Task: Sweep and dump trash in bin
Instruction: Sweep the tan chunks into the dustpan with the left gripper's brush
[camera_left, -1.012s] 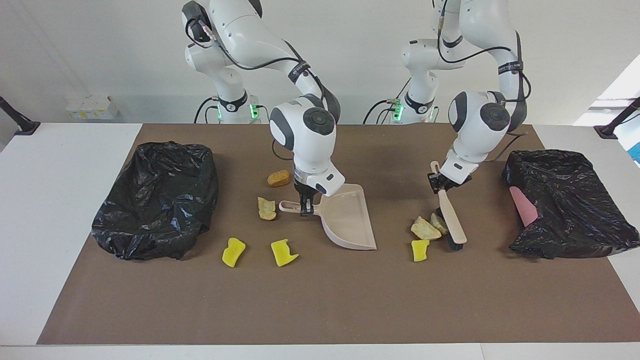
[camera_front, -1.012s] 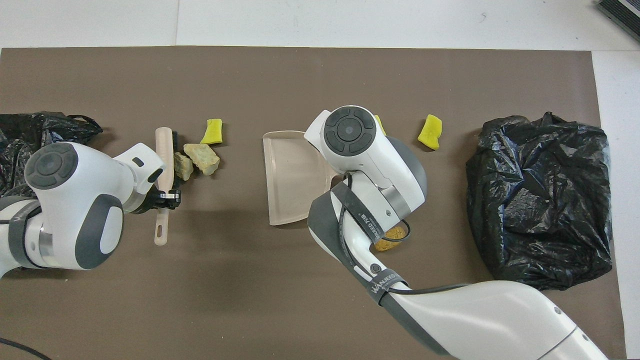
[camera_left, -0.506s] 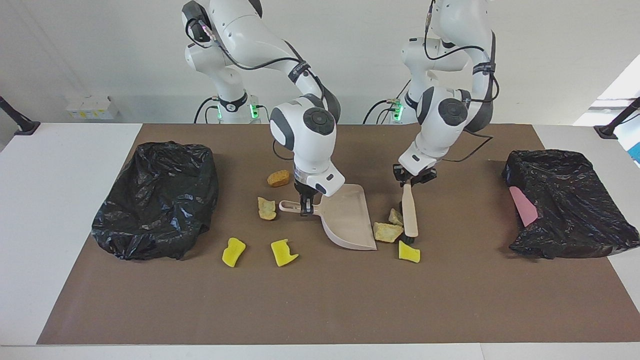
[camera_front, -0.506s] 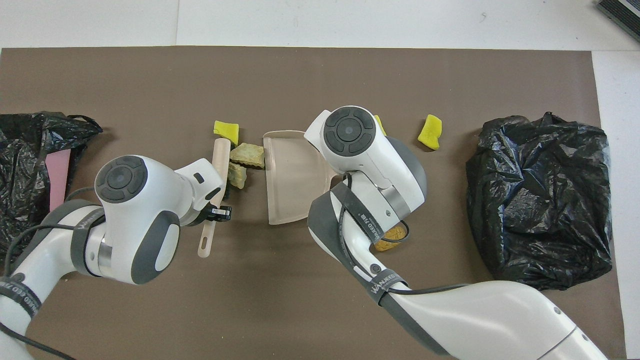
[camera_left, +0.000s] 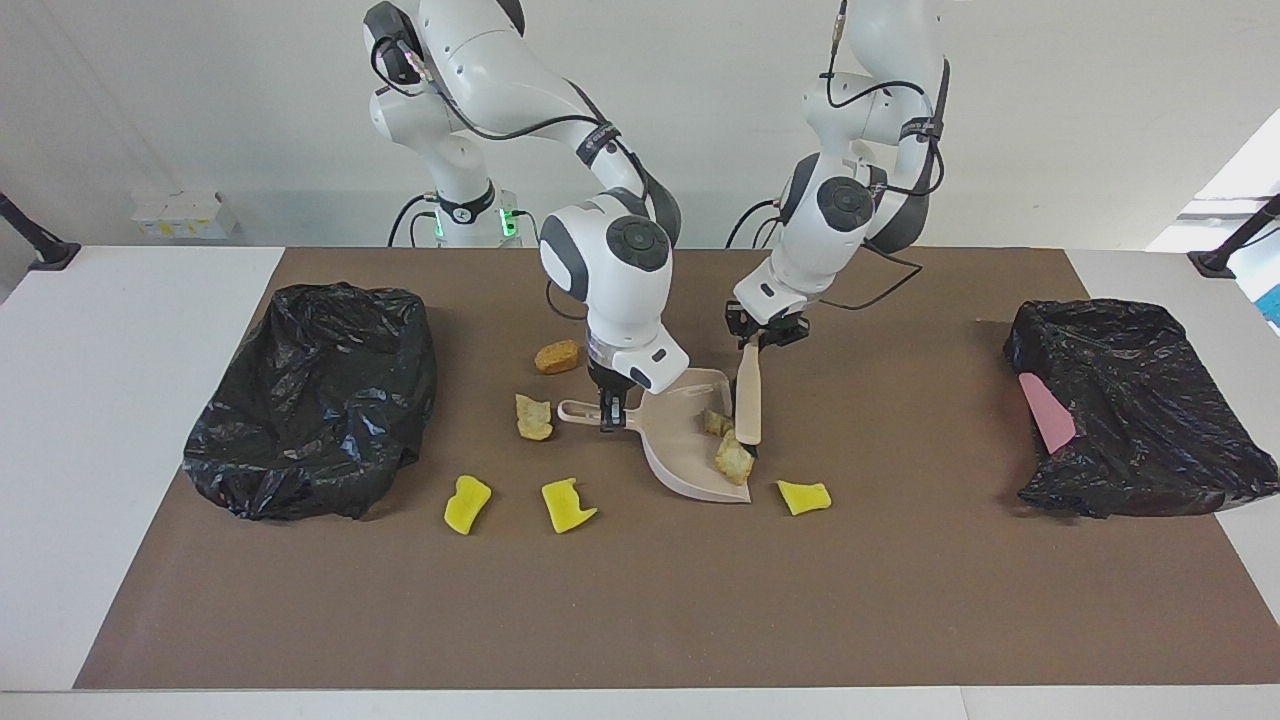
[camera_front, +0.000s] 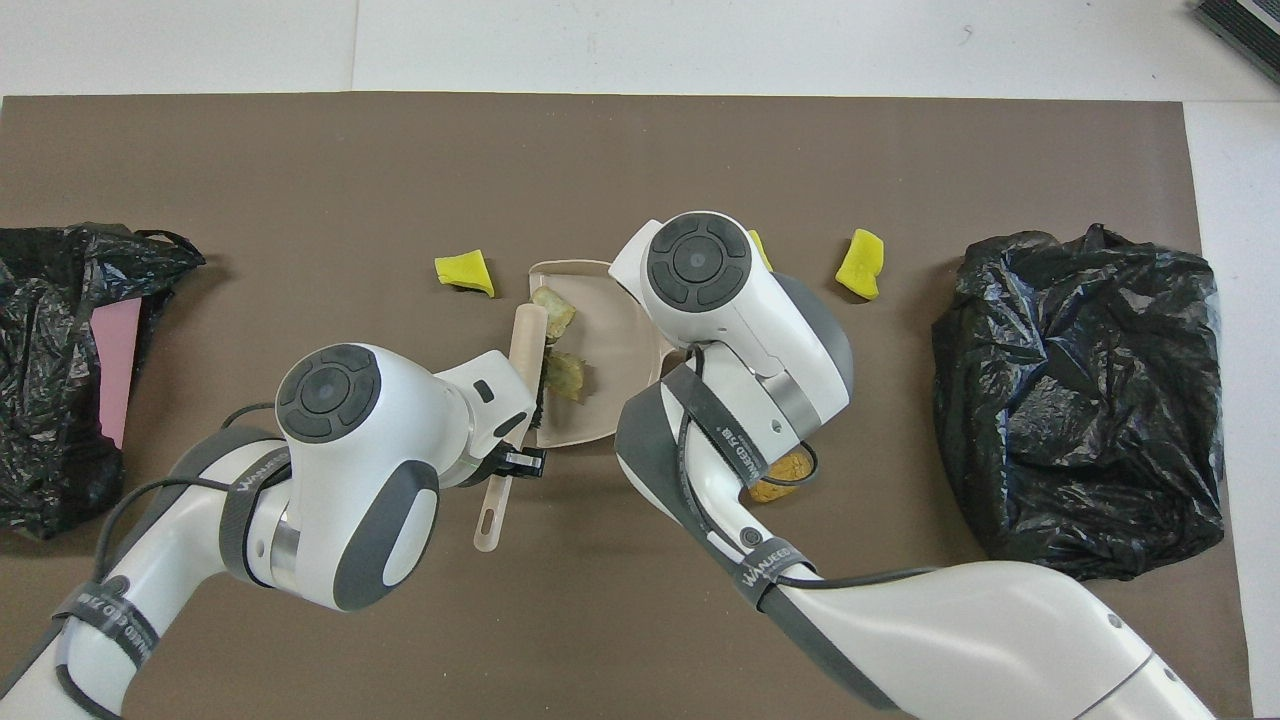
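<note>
2 tan chunks (camera_left: 727, 450) in dustpan (camera_left: 690, 440) | 5 loose | left gripper (camera_left: 757, 335) clamps brush (camera_left: 748, 400) | right gripper (camera_left: 608, 412) clamps dustpan handle | bins unfilled

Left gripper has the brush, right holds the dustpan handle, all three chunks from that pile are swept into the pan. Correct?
Not quite. Only two tan chunks lie in the dustpan; the yellow chunk sits on the mat just outside its open edge, as the facing view shows. The rest stands: the left gripper has the brush, the right gripper holds the dustpan handle.
</note>
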